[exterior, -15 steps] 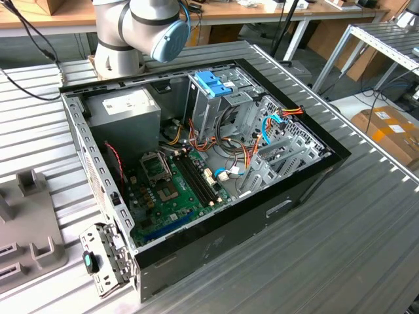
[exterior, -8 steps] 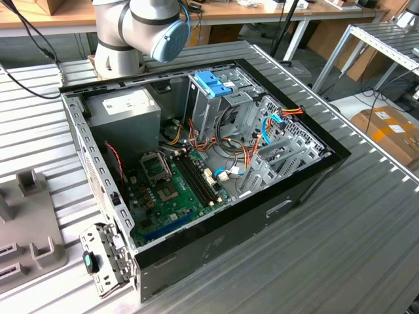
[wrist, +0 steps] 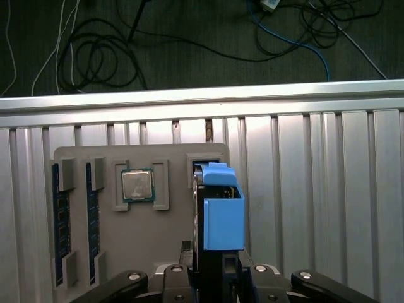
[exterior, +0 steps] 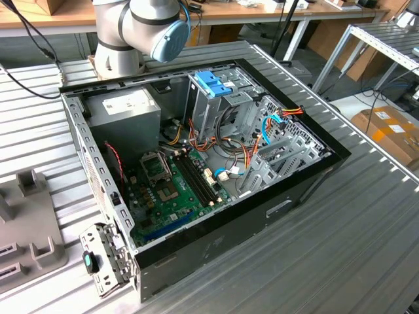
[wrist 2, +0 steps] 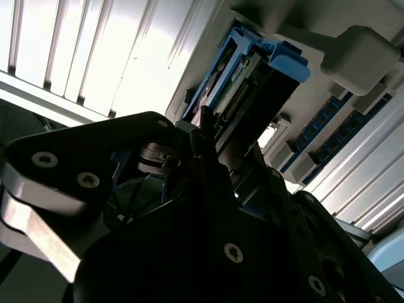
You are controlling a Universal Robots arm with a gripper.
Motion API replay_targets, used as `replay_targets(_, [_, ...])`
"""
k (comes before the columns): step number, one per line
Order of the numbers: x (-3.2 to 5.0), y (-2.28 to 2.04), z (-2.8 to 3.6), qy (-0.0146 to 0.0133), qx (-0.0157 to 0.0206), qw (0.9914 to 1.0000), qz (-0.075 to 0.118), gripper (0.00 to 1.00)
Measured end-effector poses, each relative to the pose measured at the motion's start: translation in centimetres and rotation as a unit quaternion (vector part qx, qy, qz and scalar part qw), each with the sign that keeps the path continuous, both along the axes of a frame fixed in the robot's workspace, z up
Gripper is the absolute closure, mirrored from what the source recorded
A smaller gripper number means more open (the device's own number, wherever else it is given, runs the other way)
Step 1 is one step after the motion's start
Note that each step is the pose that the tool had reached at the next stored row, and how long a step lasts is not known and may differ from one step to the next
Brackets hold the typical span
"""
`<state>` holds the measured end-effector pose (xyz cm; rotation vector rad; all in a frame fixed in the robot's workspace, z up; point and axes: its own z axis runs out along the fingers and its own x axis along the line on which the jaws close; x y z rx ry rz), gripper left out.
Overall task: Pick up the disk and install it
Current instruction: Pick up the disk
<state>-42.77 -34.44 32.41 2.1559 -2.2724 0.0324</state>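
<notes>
The disk (wrist: 218,208), a flat drive in a light-blue plastic carrier, stands on edge at a slot of the grey holder tray (wrist: 170,154). My gripper (wrist: 218,268) reaches over it from the near side. Its dark fingers (wrist: 187,252) lie against the two flat sides, so it is shut on the disk. In the second wrist view the disk (wrist 2: 252,76) juts out beyond a dark finger (wrist 2: 208,148), with its connector edge showing. I cannot tell whether the far end still rests in the slot.
The tray also holds a processor chip (wrist: 137,185) and blue memory sticks (wrist: 60,221). In the exterior view the open computer case (exterior: 294,196) lies on the ribbed metal table, with a blue bracket (exterior: 213,84) on its upright cage, a grey power supply (exterior: 124,108) and loose cables.
</notes>
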Motion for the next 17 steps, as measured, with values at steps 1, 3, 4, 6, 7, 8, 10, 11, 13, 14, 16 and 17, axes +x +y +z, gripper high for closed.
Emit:
replay_targets(1, [0.00, 0.00, 0.01, 0.0000, 0.0000, 1.00000, 0.000, 0.65])
replay_targets(3, [0.00, 0.00, 0.16, 0.0002, -0.0004, 1.00000, 0.000, 0.65])
replay_targets(4, [0.00, -0.01, 0.24, 0.0001, -0.0007, 1.00000, 0.000, 0.65])
replay_targets(6, [0.00, 0.00, 0.57, 0.0000, -0.0011, 1.00000, 0.000, 0.65])
replay_targets(7, [0.00, 0.00, 0.76, 0.0000, -0.0014, 1.00000, 0.000, 0.65])
replay_targets(8, [0.00, 0.00, 0.92, 0.0000, -0.0015, 1.00000, 0.000, 0.65])
replay_targets(10, [0.00, 0.00, 1.30, 0.0000, -0.0018, 1.00000, 0.000, 0.65])
replay_targets(11, [0.00, 0.00, 1.56, 0.0000, -0.0019, 1.00000, 0.000, 0.65])
replay_targets(13, [0.00, 0.00, 2.16, 0.0001, -0.0022, 1.00000, 0.000, 0.65])
replay_targets(14, [0.00, 0.00, 2.47, 0.0000, -0.0023, 1.00000, 0.000, 0.65])
replay_targets(16, [0.00, 0.00, 2.83, 0.0000, -0.0025, 1.00000, 0.000, 0.65])
replay_targets(17, [0.00, 0.00, 3.06, 0.0000, -0.0026, 1.00000, 0.000, 0.65])
